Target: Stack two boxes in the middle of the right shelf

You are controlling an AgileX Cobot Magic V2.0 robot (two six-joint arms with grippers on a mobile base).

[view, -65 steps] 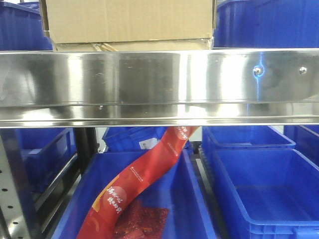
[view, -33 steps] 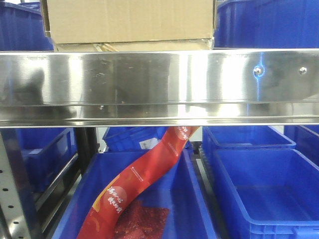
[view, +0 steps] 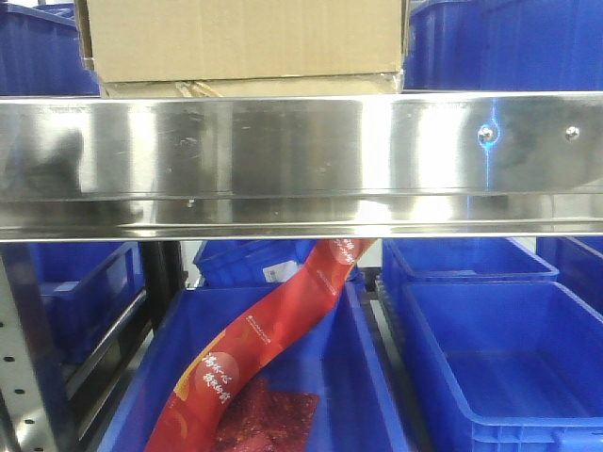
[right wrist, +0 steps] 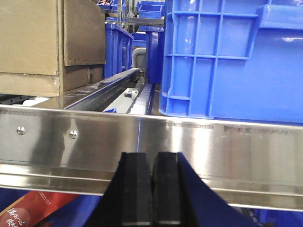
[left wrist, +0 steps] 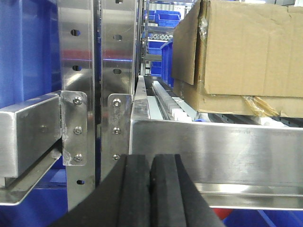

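Note:
Two tan cardboard boxes stand stacked on the steel shelf [view: 301, 160]: a tall upper box [view: 245, 38] rests on a flatter lower box [view: 283, 88]. In the left wrist view the upper box [left wrist: 246, 47] and the lower box [left wrist: 222, 101] sit to the right, behind the shelf lip [left wrist: 218, 151]. My left gripper [left wrist: 151, 158] is shut and empty, in front of and below that lip. The right wrist view shows the boxes [right wrist: 28, 42] at the far left. There my right gripper [right wrist: 152, 156] is shut on nothing, in front of the lip [right wrist: 222, 146]. Neither gripper shows in the front view.
A blue bin [right wrist: 232, 61] stands on the shelf right of the boxes. Perforated steel uprights [left wrist: 80, 71] rise at the left. Below the shelf are more blue bins [view: 509, 367], one holding a red packet strip [view: 264, 348].
The dark reflection at the left of the shelf lip has shifted slightly. The boxes and bins have not moved.

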